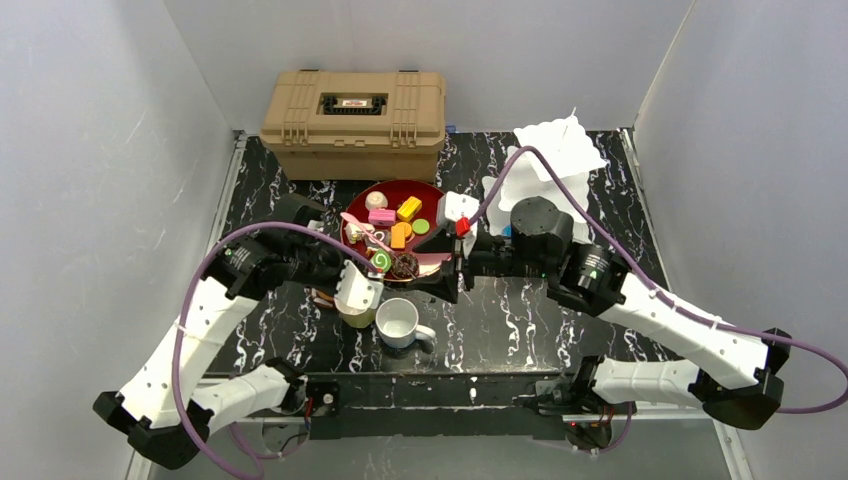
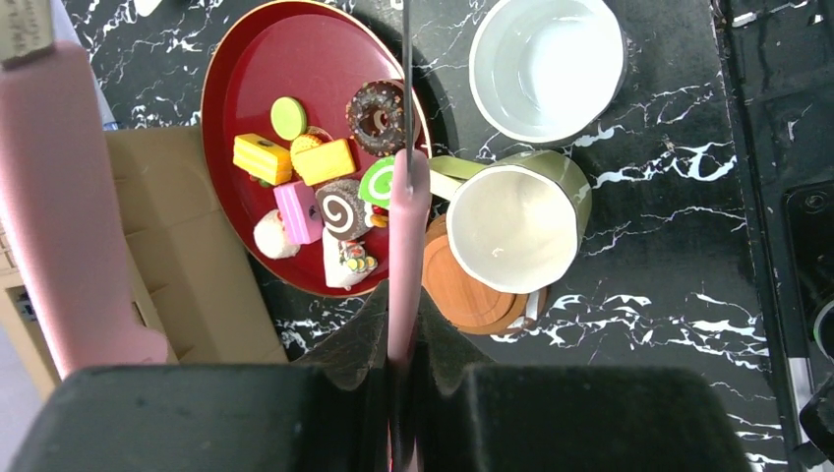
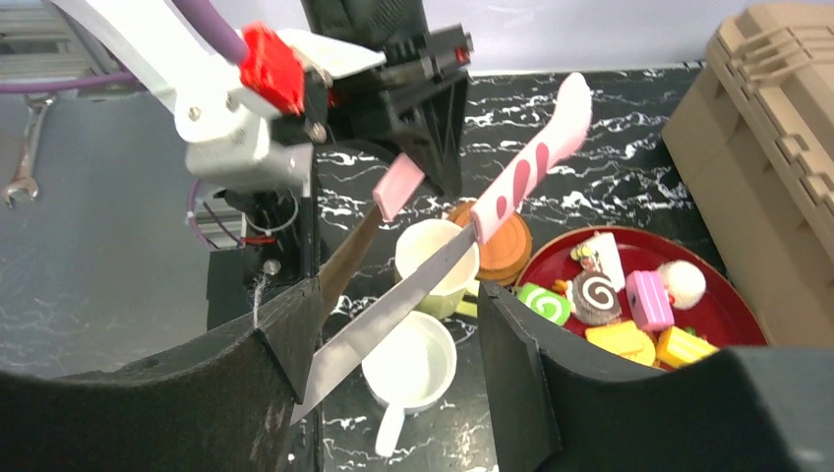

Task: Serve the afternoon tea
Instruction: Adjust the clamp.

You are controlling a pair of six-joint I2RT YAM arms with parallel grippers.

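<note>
Holding toy pastries only: red plate [image 2: 246, 59]. Seen on it are a chocolate donut [image 2: 377, 116], green swirl roll [image 2: 379, 182], brown swirl roll [image 2: 341, 208], two yellow cake slices [image 2: 263, 157], pink slice [image 2: 297, 211], green disc [image 2: 288, 117] and white ball [image 2: 270, 236].

Pale yellow mug [image 2: 511, 226]: empty, upright, partly over a brown coaster [image 2: 462, 295], just beside the plate rim. White mug [image 2: 546, 64]: empty, on the table next to the yellow one. Tan toolbox [image 1: 353, 120]: lid down, beyond the plate.

Left gripper [image 2: 403, 334]: clamped on a pink arm of the tongs [image 3: 531, 157]. Yellow mug and coaster sit just off its fingertips, plate alongside.

Right gripper [image 3: 398, 295]: jaws partway apart, metal tong arm running through the gap. They do not pinch it. Both mugs lie just past its fingers, plate off to one side.
</note>
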